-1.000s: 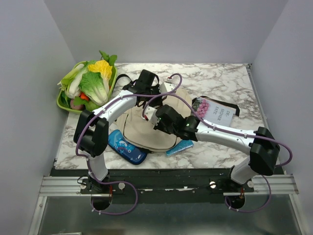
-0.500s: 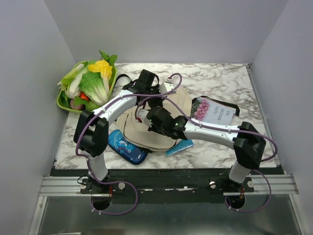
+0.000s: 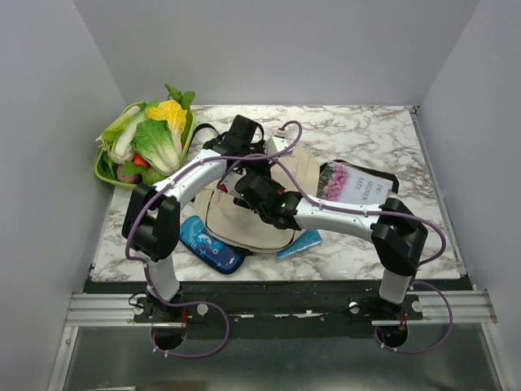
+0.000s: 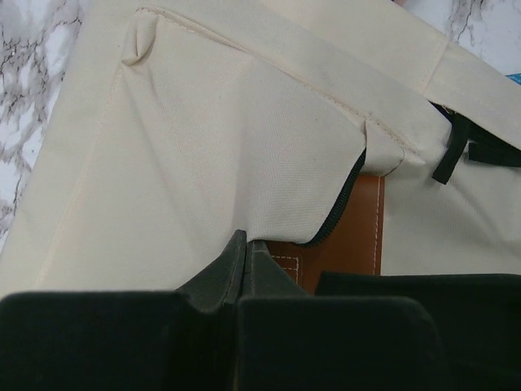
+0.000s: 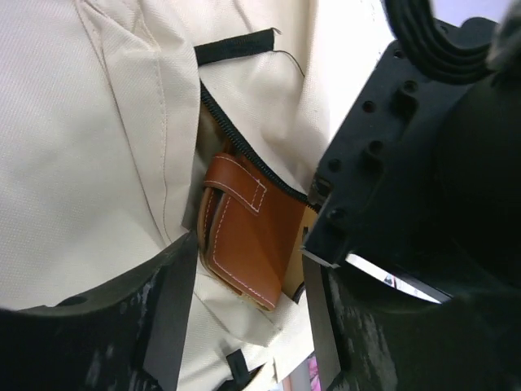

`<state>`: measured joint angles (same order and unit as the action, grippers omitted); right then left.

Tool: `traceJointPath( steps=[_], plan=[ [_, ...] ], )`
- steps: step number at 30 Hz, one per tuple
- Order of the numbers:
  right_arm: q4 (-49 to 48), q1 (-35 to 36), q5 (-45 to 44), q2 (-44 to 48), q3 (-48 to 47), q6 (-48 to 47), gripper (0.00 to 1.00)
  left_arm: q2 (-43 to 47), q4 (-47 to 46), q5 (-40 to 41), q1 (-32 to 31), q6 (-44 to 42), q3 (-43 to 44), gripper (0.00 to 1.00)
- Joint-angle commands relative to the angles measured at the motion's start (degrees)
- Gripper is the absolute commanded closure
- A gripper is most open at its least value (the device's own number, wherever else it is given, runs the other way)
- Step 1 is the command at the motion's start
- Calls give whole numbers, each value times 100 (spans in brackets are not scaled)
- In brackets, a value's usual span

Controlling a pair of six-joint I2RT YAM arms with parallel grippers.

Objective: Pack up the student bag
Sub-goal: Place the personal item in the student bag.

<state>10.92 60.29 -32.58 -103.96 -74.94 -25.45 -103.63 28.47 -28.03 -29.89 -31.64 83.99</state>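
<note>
Now: both arms at bag

Top: student bag (image 3: 244, 220) lying mid table (image 3: 383, 130), both arms over it; blue pencil case (image 3: 210, 243) touching its near-left edge, veg basket (image 3: 110, 175) far left.
L wrist: left end effector (image 4: 247, 244) pinched shut on bag's cream flap by zipper (image 4: 338, 204).
R wrist: right end effector (image 5: 248, 269) spread wide, straddling brown leather case (image 5: 248, 236).

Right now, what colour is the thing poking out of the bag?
Tan brown leather case with white stitching, clearest in the right wrist view.
</note>
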Motion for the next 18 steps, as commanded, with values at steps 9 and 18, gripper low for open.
traceJointPath(
  steps=[9, 18],
  plan=[
    [-1038, -18, 779, 1527, 1348, 1454, 99, 63, -87, -220, -87, 52, -93, 100],
    [-2030, -26, 928, 2020, 2499, 2008, 99, 63, -140, -176, -87, 105, -66, 100]
  ],
)
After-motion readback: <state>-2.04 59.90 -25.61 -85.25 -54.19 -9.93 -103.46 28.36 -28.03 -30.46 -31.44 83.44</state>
